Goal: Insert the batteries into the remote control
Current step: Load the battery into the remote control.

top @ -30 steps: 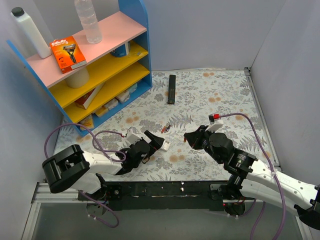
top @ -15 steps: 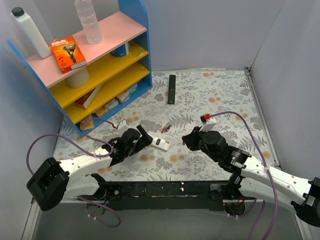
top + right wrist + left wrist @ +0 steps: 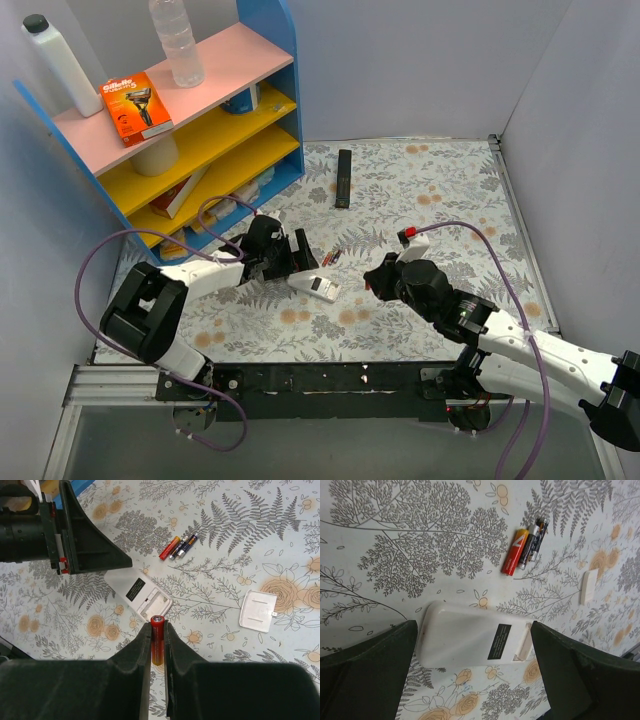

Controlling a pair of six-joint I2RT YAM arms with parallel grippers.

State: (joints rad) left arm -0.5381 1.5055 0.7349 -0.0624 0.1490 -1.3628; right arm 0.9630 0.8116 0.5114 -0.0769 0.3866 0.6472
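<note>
Near the middle of the table, the remote control (image 3: 470, 642) lies back-up, open tabletop (image 3: 420, 200) around, between the wide-spread fingers (image 3: 365, 670) of the left gripper (image 3: 472, 627); the right gripper (image 3: 157, 626) pinches one battery (image 3: 157, 645) near its open end, other batteries (image 3: 179, 546) just beyond.

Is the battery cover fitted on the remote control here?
No, the cover lies loose, apart from the remote control, whose battery compartment stands open.

Remote control (image 3: 319, 287) near batteries (image 3: 332, 257)
</note>
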